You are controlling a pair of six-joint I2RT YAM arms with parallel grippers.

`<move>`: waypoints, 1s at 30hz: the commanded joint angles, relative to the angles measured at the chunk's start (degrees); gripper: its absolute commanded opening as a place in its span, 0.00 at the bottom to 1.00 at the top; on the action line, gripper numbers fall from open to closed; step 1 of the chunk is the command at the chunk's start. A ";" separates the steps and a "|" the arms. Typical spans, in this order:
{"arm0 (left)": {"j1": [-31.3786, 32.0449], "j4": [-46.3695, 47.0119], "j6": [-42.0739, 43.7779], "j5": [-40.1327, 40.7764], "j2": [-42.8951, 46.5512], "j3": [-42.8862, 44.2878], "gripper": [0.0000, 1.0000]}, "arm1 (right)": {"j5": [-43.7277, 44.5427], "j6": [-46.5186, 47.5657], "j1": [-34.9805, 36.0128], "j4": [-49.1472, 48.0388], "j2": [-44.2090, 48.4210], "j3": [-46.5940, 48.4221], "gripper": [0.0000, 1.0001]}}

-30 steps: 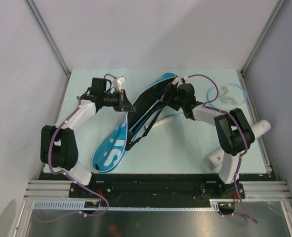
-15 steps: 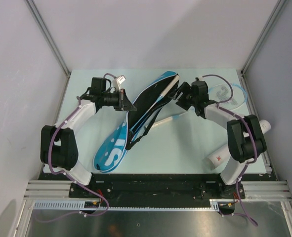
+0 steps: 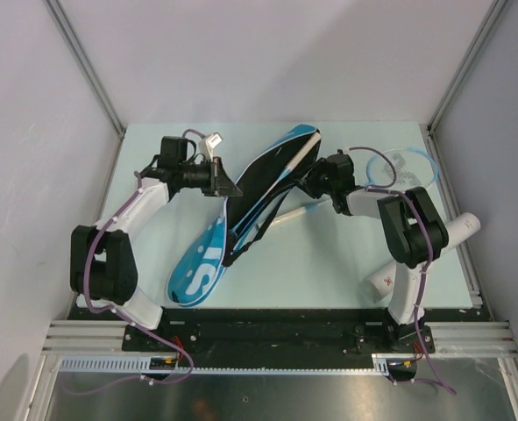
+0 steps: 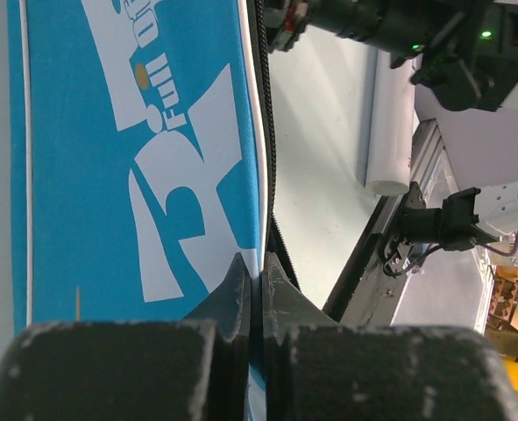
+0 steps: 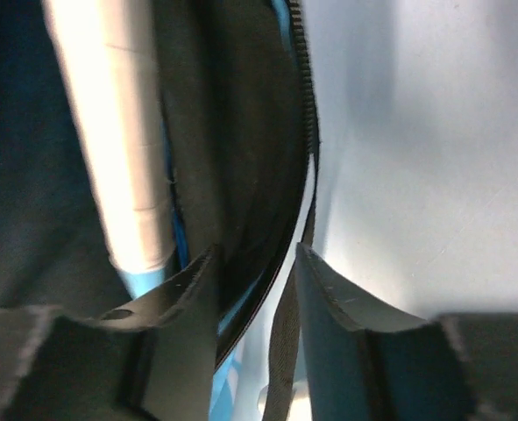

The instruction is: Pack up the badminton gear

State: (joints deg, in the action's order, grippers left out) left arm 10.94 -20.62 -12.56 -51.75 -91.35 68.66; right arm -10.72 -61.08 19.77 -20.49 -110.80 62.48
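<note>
The blue racket cover [image 3: 202,263] lies diagonally across the table with its black opening facing up. Inside it I see one racket's white handle [image 3: 303,154], which the right wrist view shows as a white handle [image 5: 109,132]. My left gripper [image 3: 231,189] is shut on the cover's piped left edge [image 4: 260,228]. My right gripper [image 3: 309,182] is at the cover's upper right edge, open. Its fingers [image 5: 197,281] straddle the black zipper rim and strap [image 5: 287,333]. A second light-blue racket [image 3: 408,167] lies at the back right. A white handle [image 3: 301,212] rests on the table.
The long white tube [image 3: 463,228] lies at the right under my right arm, and the left wrist view shows it too [image 4: 386,123]. Grey walls and aluminium posts [image 3: 88,66] close in the table on the left, back and right.
The right gripper's jaws have narrowed around the cover's edge. The right arm swung out to the right and came back. The left gripper and the cover have held still.
</note>
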 commanded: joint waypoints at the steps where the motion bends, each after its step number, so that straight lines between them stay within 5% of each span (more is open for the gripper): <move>1: -0.39 3.75 -1.95 -4.42 6.36 0.77 0.00 | 3.51 1.64 0.88 -5.79 -3.01 3.69 0.30; 4: -0.48 3.49 -1.77 0.04 8.72 0.60 0.01 | 3.87 5.52 1.59 -5.26 -0.22 4.67 0.00; 8: -1.01 1.90 -0.63 10.50 12.59 0.24 0.00 | 11.85 19.11 5.88 1.91 10.24 8.34 0.00; 13: -1.27 1.55 -0.80 24.05 16.64 -1.16 0.00 | 23.63 19.43 14.14 10.36 18.51 10.12 0.00; 19: -1.36 -0.56 -1.07 26.35 15.50 -0.90 0.01 | 18.64 11.17 14.16 11.61 11.23 11.44 0.00; 26: -2.32 -1.61 0.69 28.90 9.89 -0.20 0.00 | 16.10 17.13 11.97 9.86 4.64 13.02 0.00; 30: -2.33 -1.53 1.13 27.75 5.84 1.99 0.00 | 12.49 18.62 10.03 11.34 4.01 13.54 0.25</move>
State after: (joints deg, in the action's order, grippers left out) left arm 9.34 -24.51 -12.45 -24.62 -83.35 67.26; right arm 6.02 -45.67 31.40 -8.38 -108.47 74.02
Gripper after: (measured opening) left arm 0.026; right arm 0.125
